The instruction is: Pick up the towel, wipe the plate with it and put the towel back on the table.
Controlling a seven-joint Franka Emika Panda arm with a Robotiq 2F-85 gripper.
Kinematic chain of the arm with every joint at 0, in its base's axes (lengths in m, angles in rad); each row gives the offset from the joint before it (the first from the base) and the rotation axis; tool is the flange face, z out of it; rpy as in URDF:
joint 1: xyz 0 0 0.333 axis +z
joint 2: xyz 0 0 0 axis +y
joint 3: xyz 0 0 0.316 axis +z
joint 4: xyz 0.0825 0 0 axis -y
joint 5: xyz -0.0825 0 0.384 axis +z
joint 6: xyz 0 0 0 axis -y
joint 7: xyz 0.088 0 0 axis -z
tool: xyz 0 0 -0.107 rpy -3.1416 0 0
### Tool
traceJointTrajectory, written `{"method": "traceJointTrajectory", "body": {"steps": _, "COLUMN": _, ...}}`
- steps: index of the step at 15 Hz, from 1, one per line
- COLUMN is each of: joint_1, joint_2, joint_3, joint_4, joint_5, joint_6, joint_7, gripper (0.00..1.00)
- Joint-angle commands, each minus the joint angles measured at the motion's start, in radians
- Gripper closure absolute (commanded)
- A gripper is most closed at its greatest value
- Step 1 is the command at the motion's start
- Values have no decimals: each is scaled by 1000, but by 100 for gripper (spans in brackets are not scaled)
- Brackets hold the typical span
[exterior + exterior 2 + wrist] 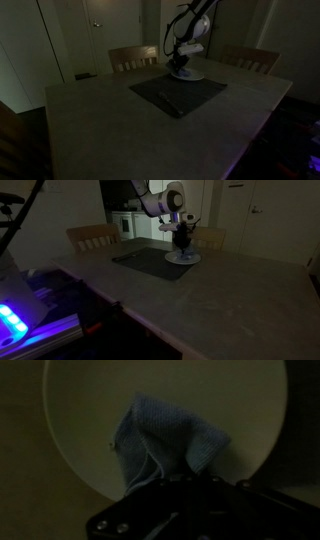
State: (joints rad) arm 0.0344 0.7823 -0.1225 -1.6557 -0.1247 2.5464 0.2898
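Note:
In the wrist view a blue towel [160, 440] hangs bunched from my gripper [170, 480], which is shut on it, and rests on a pale round plate [70, 420]. In both exterior views the gripper [181, 66] [182, 248] points down over the plate [192, 74] [192, 259] with the towel [180, 70] [181, 255] as a dark bundle under it. The plate sits at the far edge of the table, next to a dark placemat [178, 92] [145, 260].
The room is dim. The large grey table [120, 125] [220, 305] has wooden chairs behind it [133, 57] [250, 58] [92, 237]. A thin dark utensil [168, 100] lies on the placemat. A glowing blue device [15, 320] stands beside the table.

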Motion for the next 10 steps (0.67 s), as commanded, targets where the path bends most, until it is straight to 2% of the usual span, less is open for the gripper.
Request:
{"method": "traceJointTrajectory", "body": {"steps": 1, "joint_1": -19, "joint_2": -16, "joint_3": 76, "joint_4": -34, "joint_5": 107, "joint_6": 34, "joint_7": -28, "gripper": 98}}
{"method": "traceJointTrajectory", "body": {"steps": 4, "joint_1": -41, "joint_2": -67, "joint_3": 124, "joint_4": -120, "joint_5": 208, "joint_6": 52, "joint_7": -38, "gripper": 98}}
{"method": "traceJointTrajectory", "body": {"steps": 10, "joint_1": -47, "joint_2": -147, "joint_3": 83, "joint_4": -249, "joint_5": 264, "joint_6": 17, "joint_7": -29, "gripper": 98}}
